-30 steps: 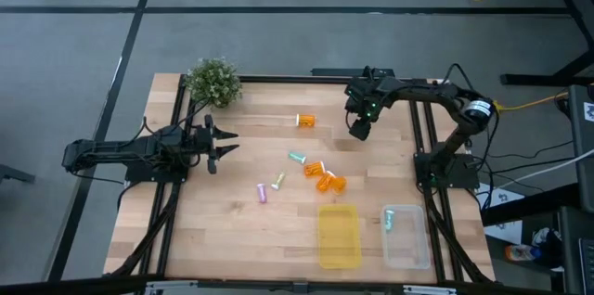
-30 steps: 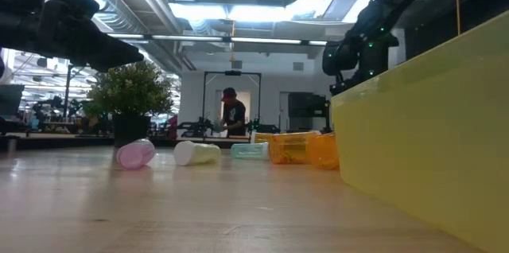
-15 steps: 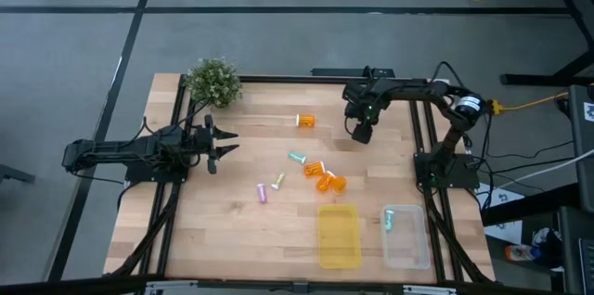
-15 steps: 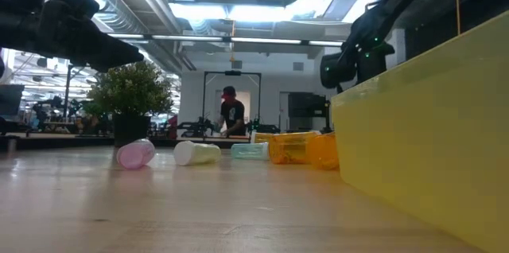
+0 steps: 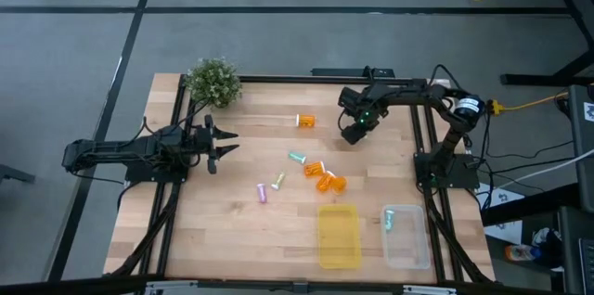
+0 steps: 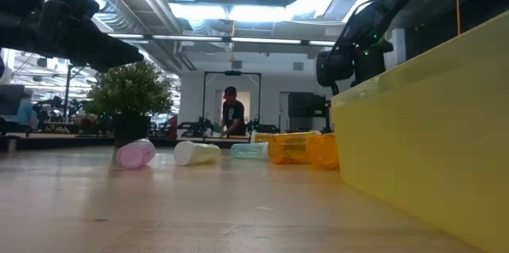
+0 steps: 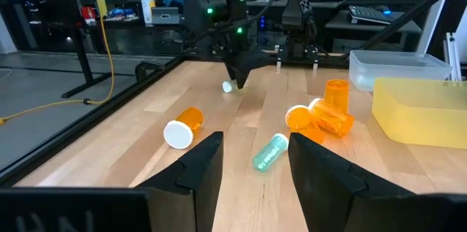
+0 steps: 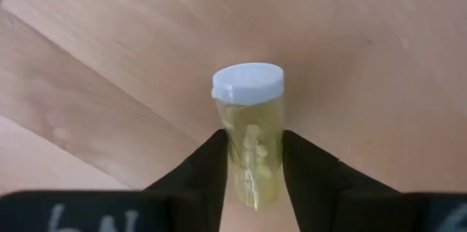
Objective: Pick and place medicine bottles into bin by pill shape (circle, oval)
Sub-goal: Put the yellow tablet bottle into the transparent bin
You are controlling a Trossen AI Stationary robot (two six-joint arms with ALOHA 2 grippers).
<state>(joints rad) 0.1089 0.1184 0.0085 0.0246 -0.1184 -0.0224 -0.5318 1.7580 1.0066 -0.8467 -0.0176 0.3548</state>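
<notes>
One pale bottle [image 8: 250,141] is pinched by the right gripper [image 5: 352,134]; six bottles are seen near the yellow bin [image 5: 339,236]. The left gripper [image 5: 223,146] is held spread.

I can read no text from here. The bottles [image 7: 182,125] on the table [image 5: 232,230] show no legible labels, and neither bin [image 5: 339,235] carries any marking. My right wrist view has pale marks along its lower left edge, cut off and too partial to make out as letters or numbers.
</notes>
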